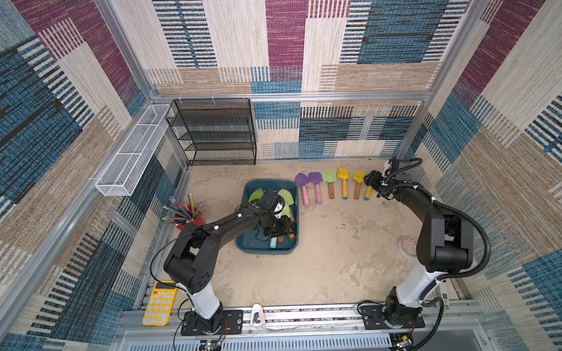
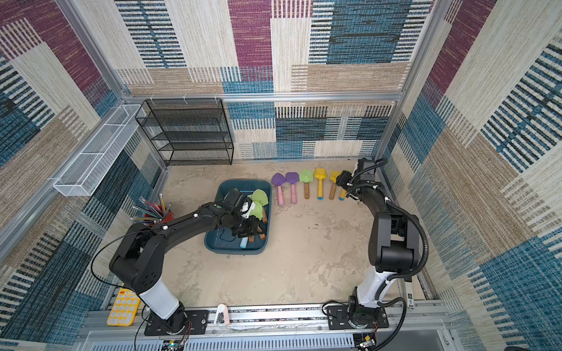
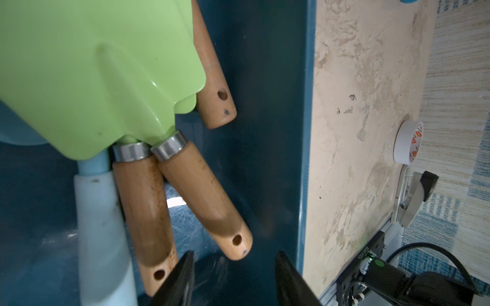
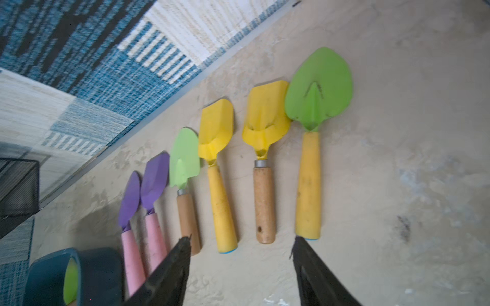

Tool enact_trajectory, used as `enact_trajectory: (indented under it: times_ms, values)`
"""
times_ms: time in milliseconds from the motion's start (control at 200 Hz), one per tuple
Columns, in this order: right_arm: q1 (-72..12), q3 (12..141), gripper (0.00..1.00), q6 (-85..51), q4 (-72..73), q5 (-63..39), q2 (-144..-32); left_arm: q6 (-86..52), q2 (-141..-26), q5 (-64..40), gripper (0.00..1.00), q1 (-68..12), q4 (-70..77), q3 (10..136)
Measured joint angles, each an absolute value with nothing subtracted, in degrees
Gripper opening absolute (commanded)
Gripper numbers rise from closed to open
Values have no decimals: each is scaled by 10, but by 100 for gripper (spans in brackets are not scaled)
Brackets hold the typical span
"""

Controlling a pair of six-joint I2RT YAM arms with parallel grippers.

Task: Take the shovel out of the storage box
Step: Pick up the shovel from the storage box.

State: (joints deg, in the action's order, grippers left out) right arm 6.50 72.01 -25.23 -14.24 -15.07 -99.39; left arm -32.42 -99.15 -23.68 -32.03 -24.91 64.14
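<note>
The teal storage box [image 1: 267,181] [image 2: 243,181] sits mid-table and holds several shovels with green blades [image 3: 92,74]. My left gripper [image 1: 278,235] [image 2: 248,234] [image 3: 234,255] is down inside the box, open. The tip of one wooden handle [image 3: 204,201] lies just ahead of the gap, untouched. A second wooden handle [image 3: 143,206] and a pale blue handle [image 3: 100,225] lie beside one finger. My right gripper [image 1: 367,179] [image 4: 241,239] hovers open and empty over a row of shovels [image 1: 343,179] [image 4: 220,185] laid on the table at the back right.
A black mesh rack [image 1: 213,133] and a white wire basket [image 1: 133,149] stand at the back left. A red pencil cup [image 1: 185,212] is left of the box, a yellow calculator [image 1: 159,304] at the front left, and a tape roll [image 1: 407,244] [image 3: 408,143] on the right.
</note>
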Motion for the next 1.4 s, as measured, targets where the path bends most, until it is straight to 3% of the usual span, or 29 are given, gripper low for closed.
enact_trajectory:
  times_ms: [691, 977, 1397]
  values:
    - [-2, 687, 62, -249, -126, -180, -941, -326, -1039, -116, 38, -350, -324, 682]
    - [-15, 685, 62, -249, -119, -182, -945, -300, -1047, -62, 37, -361, -354, 703]
    - [-19, 660, 62, -247, -116, -185, -940, -304, -1070, -80, 43, -376, -330, 703]
